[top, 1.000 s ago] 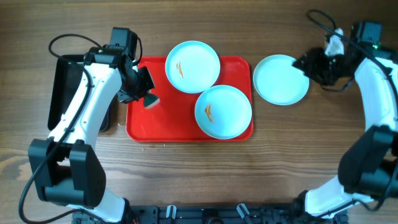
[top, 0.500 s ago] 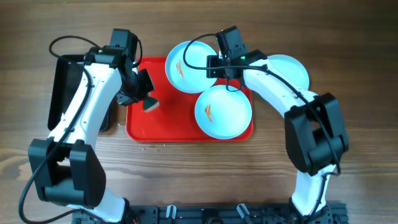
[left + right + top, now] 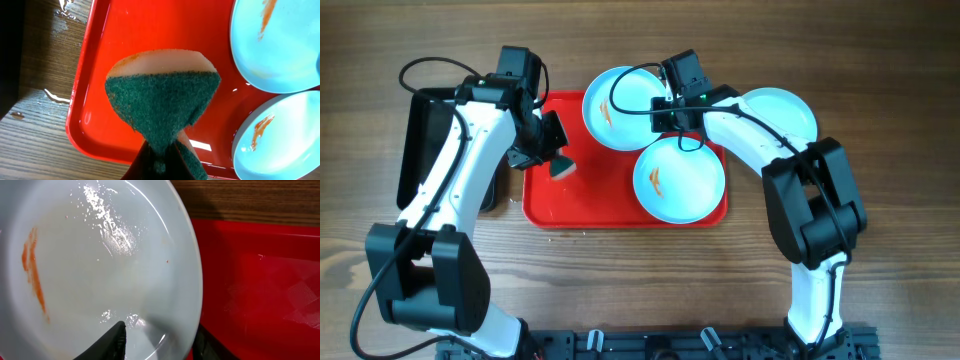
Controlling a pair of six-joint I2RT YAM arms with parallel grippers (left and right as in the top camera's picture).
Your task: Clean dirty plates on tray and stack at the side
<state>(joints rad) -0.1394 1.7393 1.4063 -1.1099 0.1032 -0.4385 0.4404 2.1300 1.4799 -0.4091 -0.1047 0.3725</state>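
Fingers of the left gripper are clamped on a sponge, which in the overhead view hangs over the left part of the red tray. Two plates lie on this tray: the back plate overhangs the rear edge, and the front plate sits at the right front, its rim close to the back plate's. The back plate bears an orange smear, as does the front plate. The third plate lies on the table just beside the tray's right edge, partly covered by the right arm. The right gripper is at the right rim of the back plate. A black tray lies left of the red one, under the left arm. In the left wrist view, the sponge is pinched at its lower end, green scouring face toward the camera and pale foam above; bare tray lies beneath, both smeared plates are at the right, and water droplets glisten on the table. In the right wrist view, the fingers stand moderately apart astride the back plate's rim, one tip over the wet inner surface and the other outside, above the tray. They are closing but do not grip the rim yet.
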